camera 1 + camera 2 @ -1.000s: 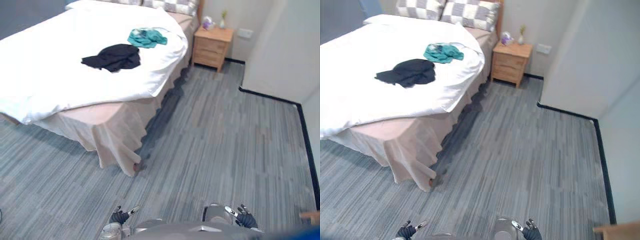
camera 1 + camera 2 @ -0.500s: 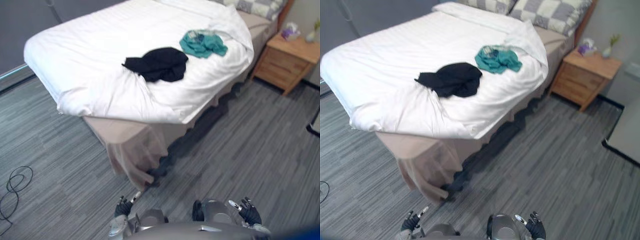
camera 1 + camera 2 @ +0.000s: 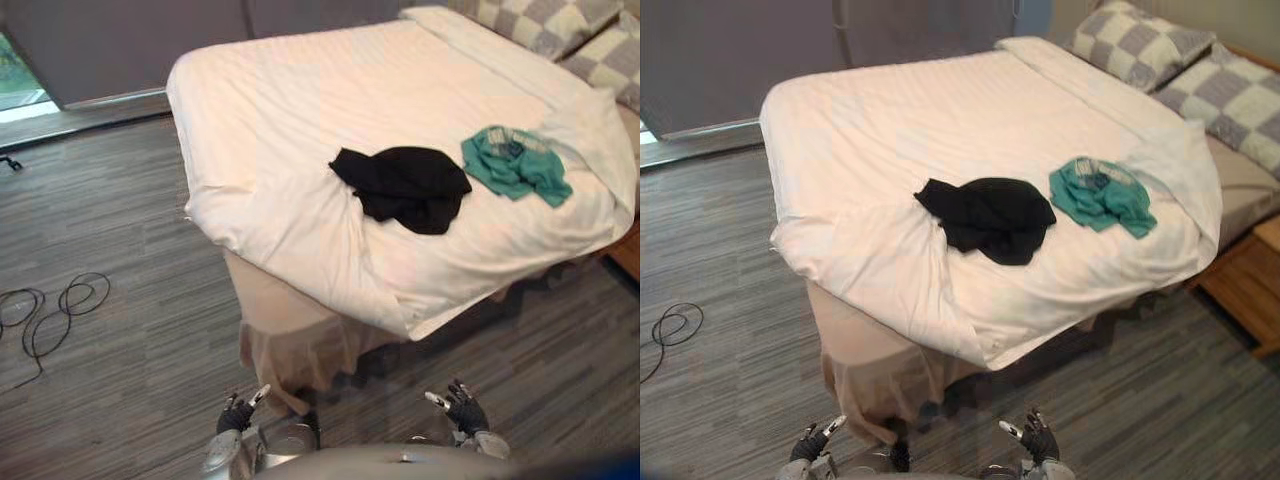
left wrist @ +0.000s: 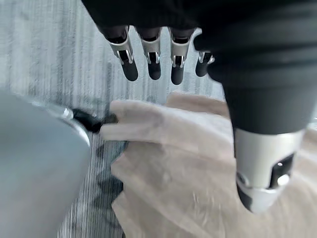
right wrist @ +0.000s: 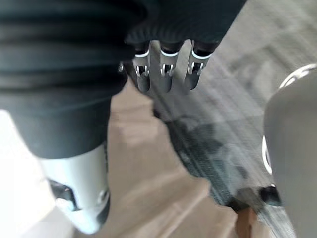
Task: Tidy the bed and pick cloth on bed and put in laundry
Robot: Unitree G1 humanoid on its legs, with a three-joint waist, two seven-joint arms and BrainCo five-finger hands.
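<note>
Viewpoint swung toward bed [image 3: 300, 130]; left hand [image 3: 238, 414], right hand [image 3: 462, 408] hang low, fingers straight

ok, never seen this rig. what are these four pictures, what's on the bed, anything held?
A humanoid robot with two arms. Two pictures come from a camera pair on its head, looking down; two from a camera on each wrist, looking along the fingers. On the bed lie a black cloth and a teal cloth, side by side; checked pillows at the head. The left robot hand and right robot hand hang low near the beige bed skirt, fingers straight, holding nothing.
</note>
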